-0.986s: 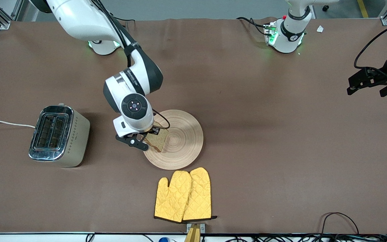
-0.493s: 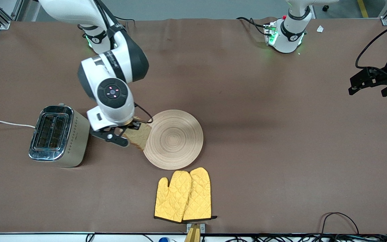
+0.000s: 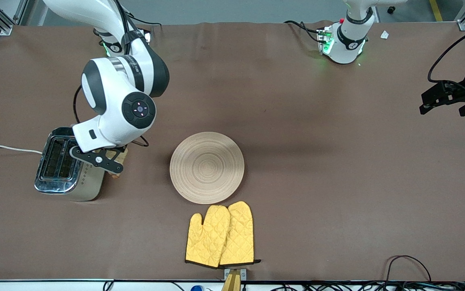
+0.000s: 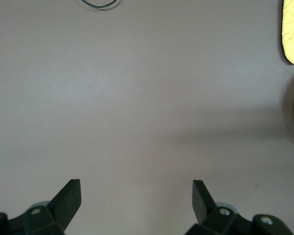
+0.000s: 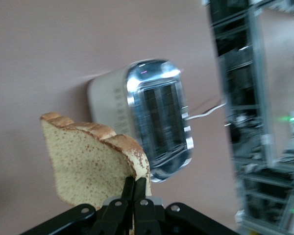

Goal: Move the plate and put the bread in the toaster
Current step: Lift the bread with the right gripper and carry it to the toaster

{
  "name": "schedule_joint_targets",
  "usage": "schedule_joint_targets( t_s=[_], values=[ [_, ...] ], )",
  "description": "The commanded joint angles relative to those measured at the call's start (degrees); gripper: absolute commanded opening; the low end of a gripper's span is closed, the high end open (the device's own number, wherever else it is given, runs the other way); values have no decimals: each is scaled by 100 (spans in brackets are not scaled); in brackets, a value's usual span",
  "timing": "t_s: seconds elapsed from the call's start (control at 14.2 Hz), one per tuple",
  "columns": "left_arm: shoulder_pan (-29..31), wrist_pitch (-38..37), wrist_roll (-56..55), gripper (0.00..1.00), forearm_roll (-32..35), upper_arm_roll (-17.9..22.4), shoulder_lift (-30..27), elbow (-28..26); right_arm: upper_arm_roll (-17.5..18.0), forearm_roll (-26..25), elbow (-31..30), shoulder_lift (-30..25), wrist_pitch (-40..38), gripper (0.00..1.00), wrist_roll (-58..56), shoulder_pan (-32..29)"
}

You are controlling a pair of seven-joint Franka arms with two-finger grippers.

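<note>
1. The right gripper [image 5: 134,188] hangs in the air over the toaster [image 3: 69,163], at the toaster's edge toward the plate [image 3: 207,167]. Its fingers are pinched nearly together on the bread [image 5: 90,160].
2. In the right wrist view the bread stands on edge, one corner of its darker crust caught between the fingertips, its broad speckled face turned to the camera and its body reaching away from the fingers to one side.
3. In the front view only a small tan piece of the bread [image 3: 118,160] shows under the right gripper [image 3: 111,158], just beside the toaster's cream side.
4. The toaster's long axis, and its two slots, run roughly from the robots' bases toward the front camera. Its white cord [image 3: 8,148] leaves toward the right arm's end of the table.
5. The plate lies flat on the table, well apart from the right gripper. A pair of yellow oven mitts [image 3: 221,235] lies nearer the front camera, just beside the plate.
6. The left gripper [image 4: 136,196] waits with its fingers spread wide and nothing between them, over bare table at the left arm's end.
</note>
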Motion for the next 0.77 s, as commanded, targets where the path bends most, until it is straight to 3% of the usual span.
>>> schedule_joint_targets(
  t_s=[0.0, 0.14, 0.28, 0.7],
  values=[
    [37, 0, -17, 100, -78, 23, -77, -22, 10, -748, -141, -19, -506, 0, -767, -84],
    [81, -18, 18, 100, -78, 23, -77, -22, -8, -960, -193, 112, -579, 0, -1261, -216],
    [73, -18, 10, 100, -69, 14, -77, -22, -8, -1547, -517, 139, -570, 0, -1718, -374],
    [38, 26, -60, 100, -52, -12, -59, -13, -8, -2112, -528, 596, -570, 0, -2116, -664]
  ],
)
